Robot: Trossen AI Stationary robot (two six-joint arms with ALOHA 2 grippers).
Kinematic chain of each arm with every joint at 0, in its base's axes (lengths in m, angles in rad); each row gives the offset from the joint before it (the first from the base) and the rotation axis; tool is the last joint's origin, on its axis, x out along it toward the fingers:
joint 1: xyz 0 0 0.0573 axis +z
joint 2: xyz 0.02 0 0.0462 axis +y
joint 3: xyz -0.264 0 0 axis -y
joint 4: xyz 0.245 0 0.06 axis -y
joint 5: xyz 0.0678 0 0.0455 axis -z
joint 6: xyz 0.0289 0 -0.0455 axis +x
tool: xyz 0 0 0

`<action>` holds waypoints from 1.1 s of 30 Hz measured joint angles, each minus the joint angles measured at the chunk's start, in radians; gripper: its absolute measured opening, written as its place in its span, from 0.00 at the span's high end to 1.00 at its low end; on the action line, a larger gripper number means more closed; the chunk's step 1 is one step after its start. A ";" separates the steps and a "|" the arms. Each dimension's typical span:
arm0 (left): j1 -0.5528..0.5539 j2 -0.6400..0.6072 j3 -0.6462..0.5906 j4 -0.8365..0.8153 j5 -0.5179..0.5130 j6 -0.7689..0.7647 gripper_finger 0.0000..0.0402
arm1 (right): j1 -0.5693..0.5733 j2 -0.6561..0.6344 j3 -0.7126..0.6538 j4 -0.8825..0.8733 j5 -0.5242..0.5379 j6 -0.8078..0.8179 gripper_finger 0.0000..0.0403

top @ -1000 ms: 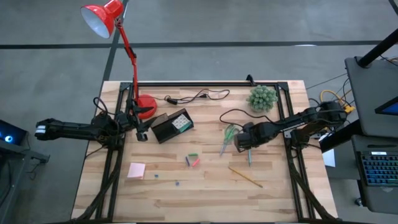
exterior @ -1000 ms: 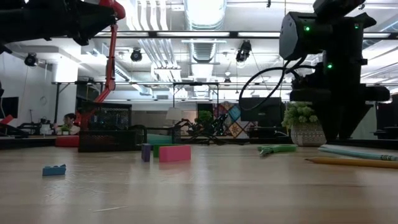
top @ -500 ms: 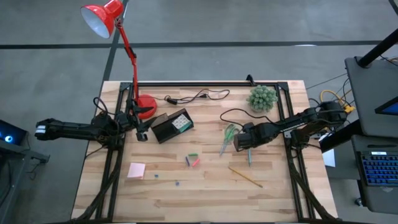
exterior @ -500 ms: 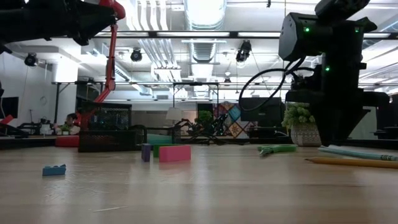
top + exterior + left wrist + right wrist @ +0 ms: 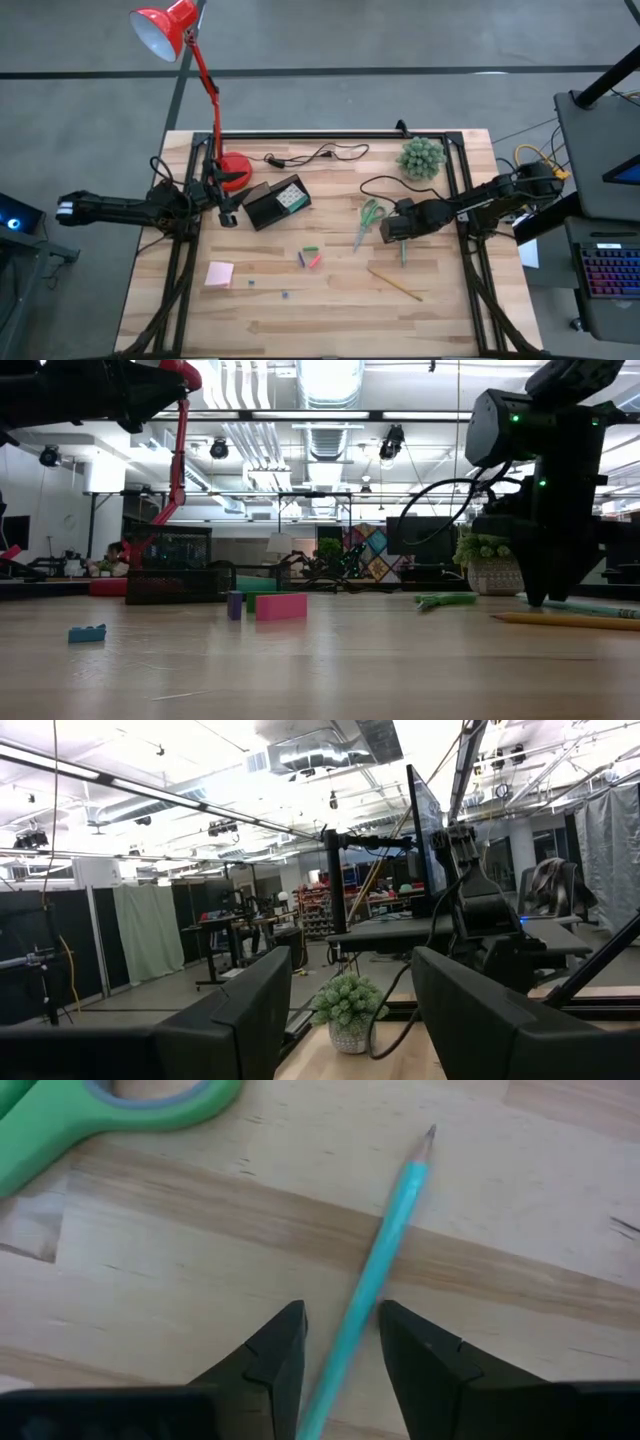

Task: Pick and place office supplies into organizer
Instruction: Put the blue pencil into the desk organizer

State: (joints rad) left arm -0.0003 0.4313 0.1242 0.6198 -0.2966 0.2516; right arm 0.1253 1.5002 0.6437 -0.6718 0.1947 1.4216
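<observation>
Two part-open right claw (image 5: 340, 1340) fingers astride the teal pencil (image 5: 385, 1240), low over the table (image 5: 440, 310).

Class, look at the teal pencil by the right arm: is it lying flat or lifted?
Lying flat: the pencil rests on the wooden table, between the right tool's open fingers.

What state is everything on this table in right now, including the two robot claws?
Right gripper: fingers open, straddling the teal pencil, not closed on it.
Teal pencil: flat on the table.
Green-handled scissors: lying flat, untouched.
Wooden pencil: flat on the table.
Pink sticky-note pad: flat, not yet moved.
Organizer: upright on the table.
Left gripper: open, empty, raised.
</observation>
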 joint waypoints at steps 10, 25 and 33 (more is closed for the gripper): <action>0.000 0.000 0.000 0.000 0.000 0.000 0.51 | -0.001 0.005 0.012 -0.013 -0.012 -0.076 0.71; 0.000 0.000 0.000 0.000 0.000 0.000 0.51 | -0.001 0.006 0.006 -0.012 -0.015 0.011 0.73; 0.000 0.000 0.000 0.000 0.000 0.000 0.51 | -0.001 0.006 0.005 -0.017 -0.010 0.104 0.76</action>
State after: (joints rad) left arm -0.0004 0.4313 0.1246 0.6200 -0.2966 0.2512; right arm 0.1242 1.5059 0.6491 -0.6890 0.1844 1.5261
